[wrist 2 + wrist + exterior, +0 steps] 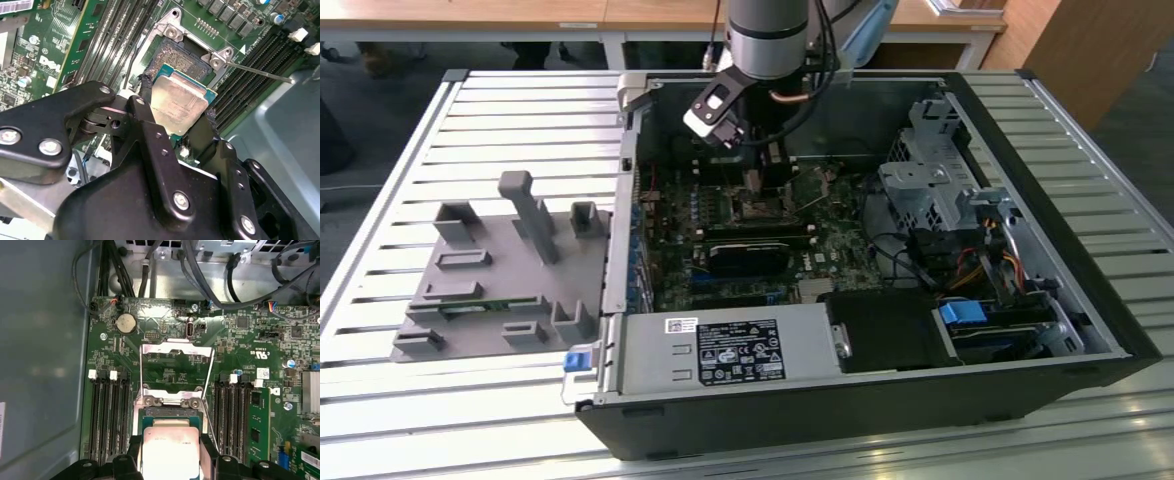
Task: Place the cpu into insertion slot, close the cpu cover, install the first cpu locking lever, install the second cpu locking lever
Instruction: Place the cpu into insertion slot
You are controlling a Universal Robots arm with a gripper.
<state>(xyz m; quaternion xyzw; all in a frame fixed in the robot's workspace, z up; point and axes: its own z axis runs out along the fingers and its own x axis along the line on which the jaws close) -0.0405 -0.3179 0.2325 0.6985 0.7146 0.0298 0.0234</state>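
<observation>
Case: an open black computer case (854, 415) lies on a slatted metal table (440, 420). It holds a green motherboard (841, 215), a power supply (720, 352), a metal drive cage (927, 185) and bundles of cables.
Tool: the gripper (177, 107) reaches down into the case from the arm (767, 35). Its black fingers (145, 100) press against two opposite edges of the cpu, pinching it.
Cpu: the cpu (170, 450) is held silvery top upward over the near part of the insertion slot (170, 412). Whether it touches the slot cannot be told.
Insertion slot: dark with a silvery rim, it sits in the motherboard between two banks of memory slots (107, 415). Its far part is bare.
Cpu cover: the cpu cover (175, 349) is swung open on the far side of the slot.
Locking lever: the locking lever (260, 73), a thin metal rod, sticks out from a corner of the slot's frame over the memory slots.
Around: a coin cell (126, 323) lies beyond the cover, and black cables (210, 275) cross the board's edge.
Outside the case: a grey moulded fixture (494, 280) sits on the table at the exterior view's left, well apart from the gripper.
In the way: the fingers and the chip hide the slot's near part in both wrist views.
</observation>
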